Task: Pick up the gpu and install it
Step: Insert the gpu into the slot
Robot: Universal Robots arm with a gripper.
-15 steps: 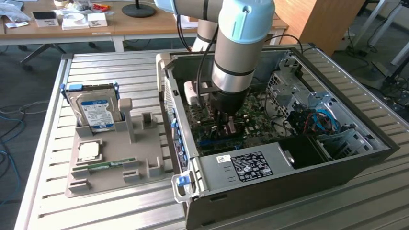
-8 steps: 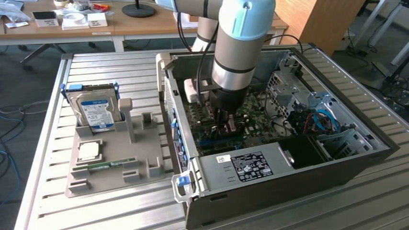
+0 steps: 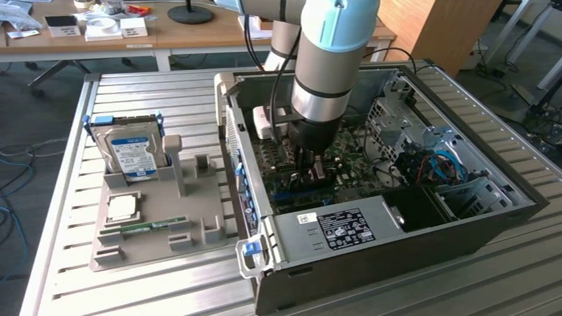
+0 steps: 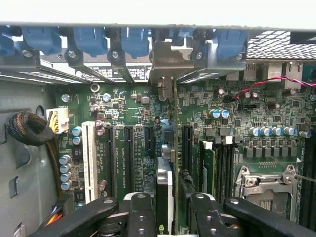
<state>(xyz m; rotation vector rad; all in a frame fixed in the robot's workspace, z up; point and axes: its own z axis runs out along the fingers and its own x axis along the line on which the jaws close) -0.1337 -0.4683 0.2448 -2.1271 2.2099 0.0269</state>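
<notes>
My gripper [image 3: 311, 172] reaches down into the open computer case [image 3: 386, 237], over the motherboard [image 4: 128, 111]. The gpu [image 4: 174, 148] shows edge-on in the wrist view as a thin upright card between my two black fingers [image 4: 141, 213]. Its silvery bracket [image 4: 170, 61] sits at the case's rear wall, among the blue slot latches [image 4: 89, 39]. The gripper [image 4: 170, 219] is shut on the card's near end. The card stands upright over the board, beside the black expansion slots [image 4: 129, 148]. I cannot tell whether its lower edge is down in a slot.
A white slot [image 4: 90, 163], a braided cable [image 4: 29, 129] and the CPU socket [image 4: 269, 180] flank the card. On the exterior view's left, a grey holder tray [image 3: 154, 247] carries a hard drive [image 3: 131, 153], a processor chip [image 3: 122, 207] and a green memory stick [image 3: 145, 227].
</notes>
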